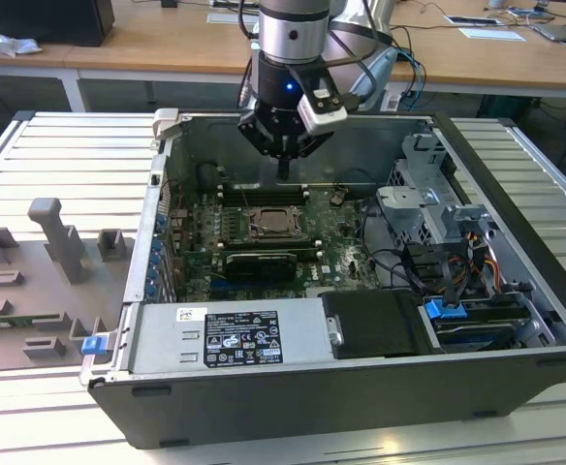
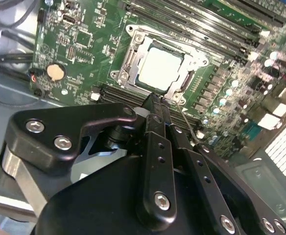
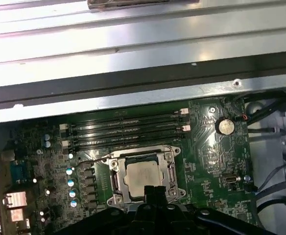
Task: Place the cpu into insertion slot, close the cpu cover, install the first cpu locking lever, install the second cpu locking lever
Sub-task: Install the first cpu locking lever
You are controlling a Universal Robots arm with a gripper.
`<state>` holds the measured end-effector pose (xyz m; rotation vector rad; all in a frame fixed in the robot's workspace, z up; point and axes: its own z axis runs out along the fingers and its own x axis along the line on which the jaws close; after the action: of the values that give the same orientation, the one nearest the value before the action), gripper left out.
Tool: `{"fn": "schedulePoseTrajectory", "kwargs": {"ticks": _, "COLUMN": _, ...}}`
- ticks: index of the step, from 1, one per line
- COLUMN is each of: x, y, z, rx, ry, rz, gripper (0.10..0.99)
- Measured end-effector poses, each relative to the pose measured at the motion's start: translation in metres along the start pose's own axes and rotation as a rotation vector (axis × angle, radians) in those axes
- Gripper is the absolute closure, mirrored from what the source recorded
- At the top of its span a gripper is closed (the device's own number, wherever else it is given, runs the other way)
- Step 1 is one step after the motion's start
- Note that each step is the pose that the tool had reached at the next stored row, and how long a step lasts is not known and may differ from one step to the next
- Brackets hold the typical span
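The cpu (image 2: 160, 68) lies flat in the insertion slot (image 2: 127, 55) on the green motherboard; I also see the cpu (image 3: 142, 176) from the first wrist view and the socket (image 1: 276, 225) from outside. The silvery cpu cover (image 2: 194, 61) is down around the chip, framing it. One thin wire locking lever (image 3: 91, 159) sticks out sideways from the socket over the board. My gripper (image 1: 283, 172) hangs above the board beside the socket, fingers pressed together and holding nothing. In the second wrist view its tip (image 2: 155, 100) sits close to the socket's edge.
Long black memory slots (image 3: 126, 129) run beside the socket, and a coin battery (image 3: 225, 126) lies near it. The open case holds a drive cage (image 1: 438, 208), cables (image 1: 399, 262) and a power supply (image 1: 230, 334). A grey fixture with blocks (image 1: 50, 262) lies on the exterior view's left.
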<state>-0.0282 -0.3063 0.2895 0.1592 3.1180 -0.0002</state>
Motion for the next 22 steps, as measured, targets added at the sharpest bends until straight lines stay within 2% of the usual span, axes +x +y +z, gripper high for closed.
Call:
{"fn": "schedulePoseTrajectory", "kwargs": {"ticks": 2, "x": 0.0000, "y": 0.0000, "z": 0.0000, "rx": -0.001, "ry": 0.0001, "rz": -0.041, "gripper": 0.980}}
{"fn": "schedulePoseTrajectory", "kwargs": {"ticks": 5, "x": 0.0005, "y": -0.0001, "z": 0.0000, "rx": -0.001, "ry": 0.0001, "rz": -0.061, "gripper": 0.980}}
{"fn": "schedulePoseTrajectory", "kwargs": {"ticks": 14, "x": 0.0107, "y": -0.0011, "z": -0.0002, "rx": -0.001, "ry": 0.0001, "rz": -0.062, "gripper": 0.980}}
{"fn": "schedulePoseTrajectory", "kwargs": {"ticks": 22, "x": 0.0260, "y": -0.0027, "z": -0.0002, "rx": -0.002, "ry": 0.0001, "rz": -0.062, "gripper": 0.980}}
